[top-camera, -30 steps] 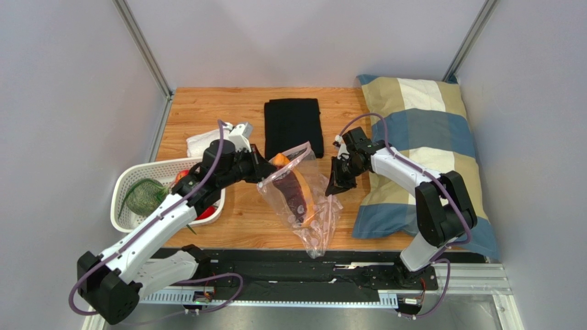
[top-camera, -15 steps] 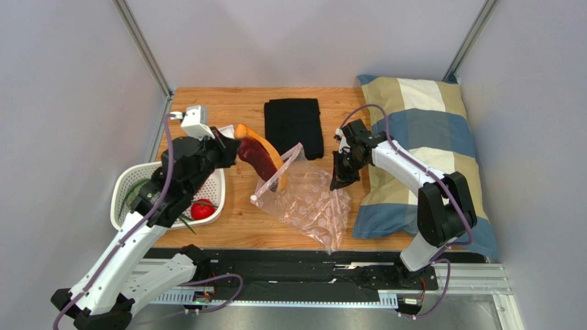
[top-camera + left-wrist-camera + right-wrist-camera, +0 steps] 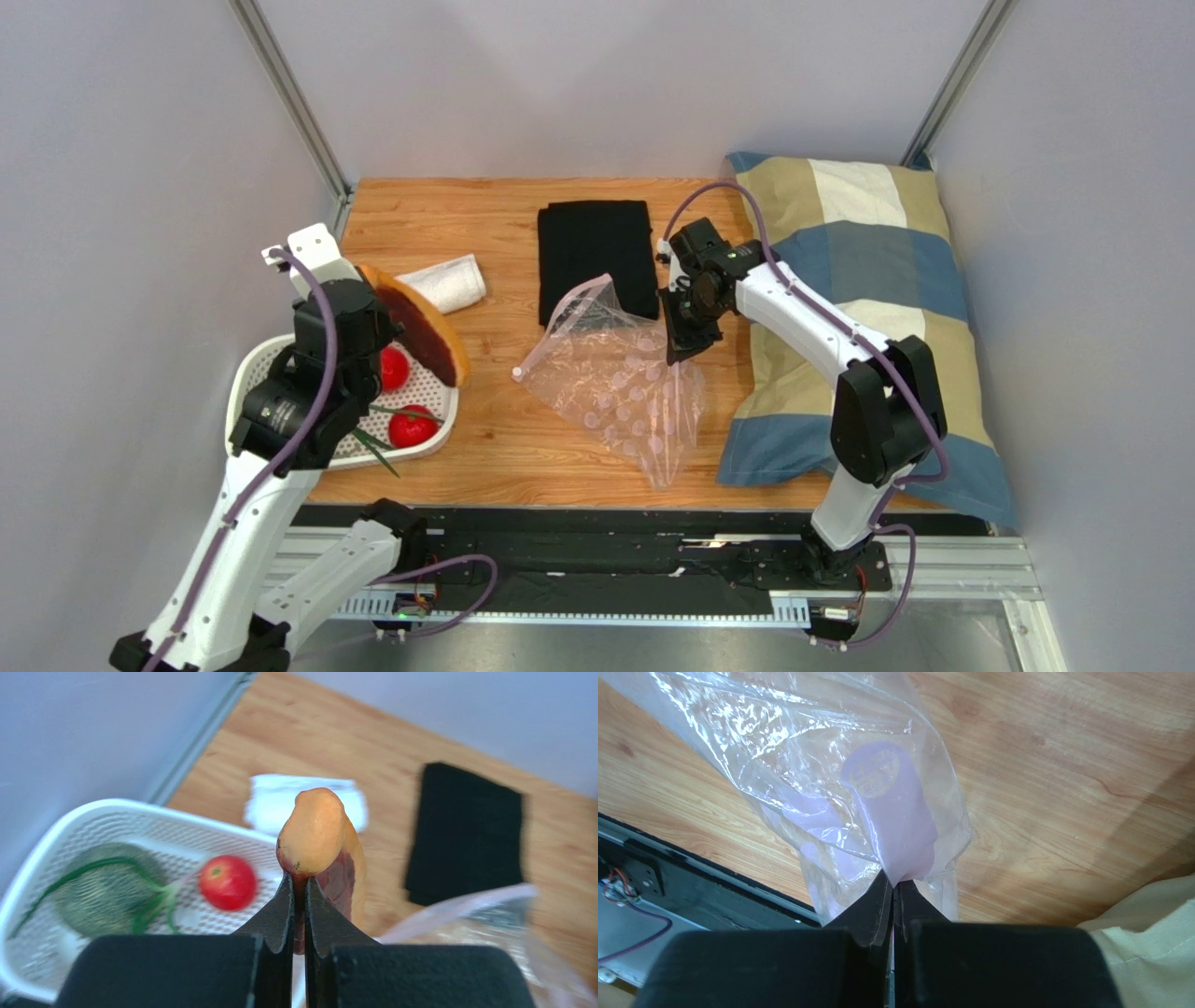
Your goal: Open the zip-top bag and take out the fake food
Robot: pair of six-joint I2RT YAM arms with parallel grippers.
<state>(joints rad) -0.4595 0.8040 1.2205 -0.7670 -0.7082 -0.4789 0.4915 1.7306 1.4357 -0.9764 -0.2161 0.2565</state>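
One clear crinkly zip-top bag with pale pink dots hangs from the right gripper. That gripper's fingers are clamped tight on an edge of the plastic. The rest of the bag trails away from the fingertips and sags onto the table, toward the arm bases.

One orange elongated toy piece with a dark red face is outside the bag. It is pinched in the tightly closed left gripper and sticks out past the fingertips, over the edge of one white perforated basket.

Two red round toy fruits lie in the basket beneath that gripper, the nearer fruit closer to the arm's base. One green leafy bunch with thin stems lies in the basket too, left of the fingers in the wrist view.

One rolled white towel sits just beyond the held piece. One folded black cloth lies between the two grippers, just beside the right one. One pillow checked in blue, beige and white lies on the right gripper's outer side.

Everything rests on one light wooden table, enclosed by plain grey walls.
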